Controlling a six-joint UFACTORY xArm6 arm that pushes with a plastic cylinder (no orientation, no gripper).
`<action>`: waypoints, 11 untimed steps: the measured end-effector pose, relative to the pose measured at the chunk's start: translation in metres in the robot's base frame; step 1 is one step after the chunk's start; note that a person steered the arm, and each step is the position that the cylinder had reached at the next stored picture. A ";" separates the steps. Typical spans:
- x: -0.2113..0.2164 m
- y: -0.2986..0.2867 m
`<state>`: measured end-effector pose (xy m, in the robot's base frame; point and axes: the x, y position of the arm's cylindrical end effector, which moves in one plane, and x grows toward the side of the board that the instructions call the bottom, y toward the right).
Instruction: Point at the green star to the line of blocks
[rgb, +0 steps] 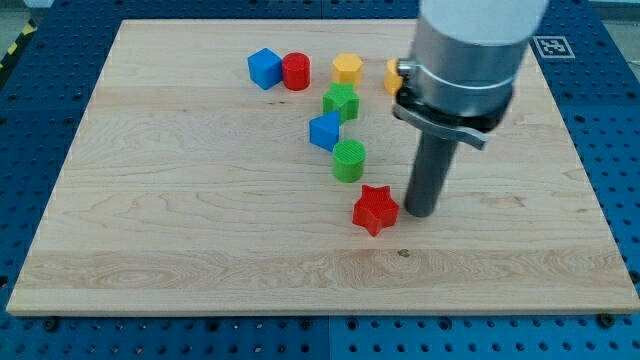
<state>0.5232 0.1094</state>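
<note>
Left to right across the upper centre of the frame: a blue cube (264, 68) touching a red cylinder (296, 72), then a slanted line of green star (341, 101), blue block (325, 131), green cylinder (349, 160) and red star (375, 209). My tip (419, 211) stands just right of the red star; there are no jaws. To do this well, I judge it should sweep up and round, approaching the green star without nudging its neighbours. Count: two blue, two red, two green, one yellow hexagon (347, 68), one partly hidden orange block (393, 74).
</note>
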 end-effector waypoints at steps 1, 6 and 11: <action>0.033 0.005; 0.040 -0.072; 0.072 -0.047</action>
<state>0.5949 0.0621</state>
